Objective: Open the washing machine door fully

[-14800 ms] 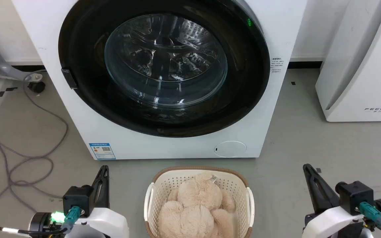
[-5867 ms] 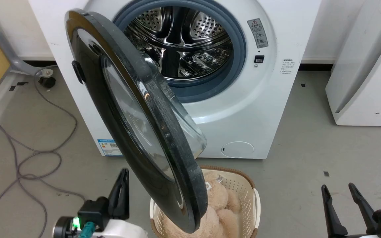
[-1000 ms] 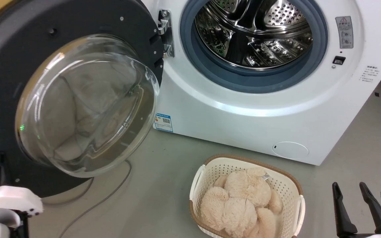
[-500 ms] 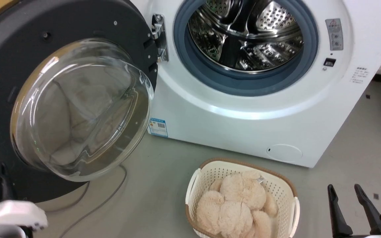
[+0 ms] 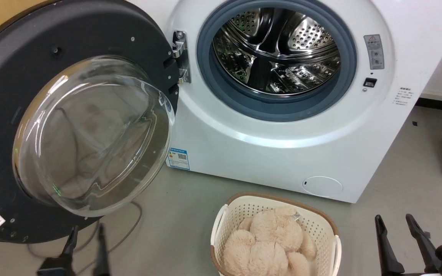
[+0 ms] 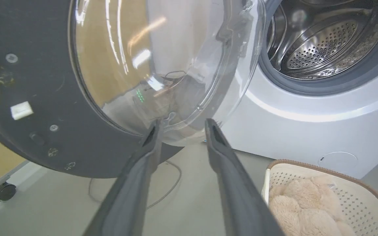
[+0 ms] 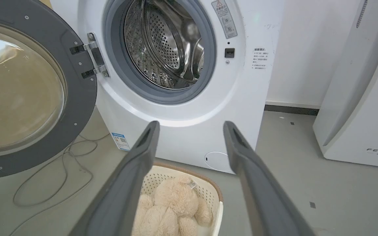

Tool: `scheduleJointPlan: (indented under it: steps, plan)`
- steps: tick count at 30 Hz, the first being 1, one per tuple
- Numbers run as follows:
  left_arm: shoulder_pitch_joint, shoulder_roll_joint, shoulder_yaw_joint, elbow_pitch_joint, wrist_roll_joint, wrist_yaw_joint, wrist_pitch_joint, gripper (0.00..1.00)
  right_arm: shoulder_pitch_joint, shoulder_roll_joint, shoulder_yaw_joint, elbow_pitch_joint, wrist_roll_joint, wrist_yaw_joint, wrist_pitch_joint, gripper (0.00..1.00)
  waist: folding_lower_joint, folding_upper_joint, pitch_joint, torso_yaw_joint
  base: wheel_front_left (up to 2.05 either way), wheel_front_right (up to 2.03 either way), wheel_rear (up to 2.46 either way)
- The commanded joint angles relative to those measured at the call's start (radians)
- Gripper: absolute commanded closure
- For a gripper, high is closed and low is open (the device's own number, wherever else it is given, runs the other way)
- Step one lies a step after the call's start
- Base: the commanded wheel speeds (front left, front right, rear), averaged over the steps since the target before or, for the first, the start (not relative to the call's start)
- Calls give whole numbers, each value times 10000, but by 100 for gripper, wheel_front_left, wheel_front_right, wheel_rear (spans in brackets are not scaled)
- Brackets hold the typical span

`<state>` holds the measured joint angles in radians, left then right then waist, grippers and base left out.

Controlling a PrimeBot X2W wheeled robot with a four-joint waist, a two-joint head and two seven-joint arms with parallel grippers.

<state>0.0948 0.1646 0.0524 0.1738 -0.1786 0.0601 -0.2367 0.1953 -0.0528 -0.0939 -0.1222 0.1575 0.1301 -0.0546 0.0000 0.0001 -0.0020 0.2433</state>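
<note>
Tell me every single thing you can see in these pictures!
washing machine: one, white, in the middle, facing the robot
washing machine door: one, dark grey with a clear glass bowl, swung wide open on the machine's left side
drum: one, shiny steel with holes, inside the machine
gasket: one, grey, ringing the drum opening
label: one, blue, low on the machine's front
basket: one, cream with a brown rim, on the floor before the machine
plush toy: one, beige, in the basket
cable: one, grey, on the floor under the door
appliance: one, white, right of the machine
left gripper: one, dark, open, below the door
right gripper: one, dark, open, lower right
</note>
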Motion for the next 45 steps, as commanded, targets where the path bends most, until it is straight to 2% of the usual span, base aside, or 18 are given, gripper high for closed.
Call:
scheduleJointPlan:
  steps: [1,13,18,22,38,39,45]
  plan:
    - [174,-86,-198,-226,129,-61,11,0,-19,26,17,4,-49,6,-12,0,0,-1,-43,-79,0,0,0]
    - [-65,-190,-1580,-1124,668,-573,501,0,-72,26,325,-51,-296,6,138,0,0,-1,-183,-895,0,0,0]
    - [-257,-329,-1955,-1210,692,-603,868,0,-38,26,454,-148,-526,6,282,0,0,-1,-234,-1611,0,0,0]
    - [-224,-403,-2012,-1212,641,-516,894,0,27,26,504,-222,-525,6,369,0,0,-1,-250,-1937,0,0,0]
    - [-160,-482,-2071,-1059,358,-337,921,0,83,26,505,-269,-327,6,424,0,0,-1,-203,-2143,0,0,0]
    - [-151,-504,-2057,-1059,406,-364,886,100,20,0,499,-247,-336,-2,445,100,0,-1,-202,-2145,0,0,0]
    - [-175,-529,-2002,-1079,424,-375,941,100,-42,-1,512,-200,-371,-2,448,100,0,-1,-194,-2155,0,0,0]
